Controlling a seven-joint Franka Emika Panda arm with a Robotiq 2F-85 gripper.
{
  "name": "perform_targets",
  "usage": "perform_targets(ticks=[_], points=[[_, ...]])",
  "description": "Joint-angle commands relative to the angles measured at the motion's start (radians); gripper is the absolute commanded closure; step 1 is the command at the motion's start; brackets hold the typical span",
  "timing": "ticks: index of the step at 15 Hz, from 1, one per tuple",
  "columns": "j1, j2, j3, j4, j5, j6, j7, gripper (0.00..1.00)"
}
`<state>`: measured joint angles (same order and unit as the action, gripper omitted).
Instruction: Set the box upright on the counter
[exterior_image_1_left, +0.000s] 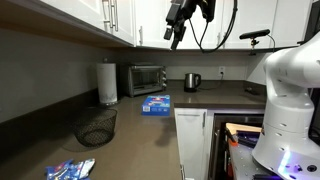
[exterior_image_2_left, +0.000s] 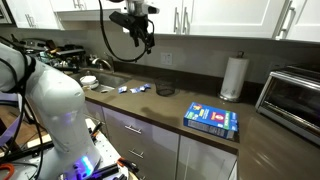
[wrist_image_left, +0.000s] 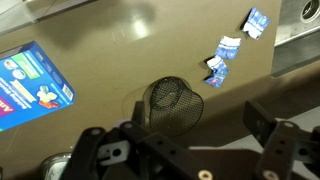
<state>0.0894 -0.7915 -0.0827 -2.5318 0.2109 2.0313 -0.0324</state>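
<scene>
The box (exterior_image_1_left: 155, 104) lies flat on the surface (exterior_image_1_left: 140, 140), printed face up, near the toaster oven (exterior_image_1_left: 146, 79). A wire basket (wrist_image_left: 172, 103) sits well apart from it. The claw (exterior_image_1_left: 177, 35) hangs high above, released and holding nothing. Judging by this, nothing is done yet: reaching, gripping and tipping the box upright all remain.

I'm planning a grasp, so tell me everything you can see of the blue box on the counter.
The blue box is a flat rectangular carton, cardboard by its look, printed blue with lighter graphics on top. It lies on its broad face, looking closed, on the dark counter in front of the toaster oven. Only the counter touches it; the end effector hangs high above, apart from it.
</scene>
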Motion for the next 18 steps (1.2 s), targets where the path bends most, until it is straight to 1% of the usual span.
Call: perform_targets(ticks=[1,10,13,14,15,18], points=[[-0.017,0.002,0.012,0.002,0.012,-0.004,-0.01,0.0],[-0.017,0.002,0.012,0.002,0.012,-0.004,-0.01,0.0],[-0.046,0.035,-0.011,0.033,0.002,0.028,-0.012,0.0],[-0.048,0.035,-0.019,0.046,0.027,0.016,0.008,0.0],[-0.043,0.009,-0.001,0.012,0.01,0.012,-0.006,0.0],[-0.053,0.014,-0.017,0.028,0.011,0.012,-0.007,0.0]])
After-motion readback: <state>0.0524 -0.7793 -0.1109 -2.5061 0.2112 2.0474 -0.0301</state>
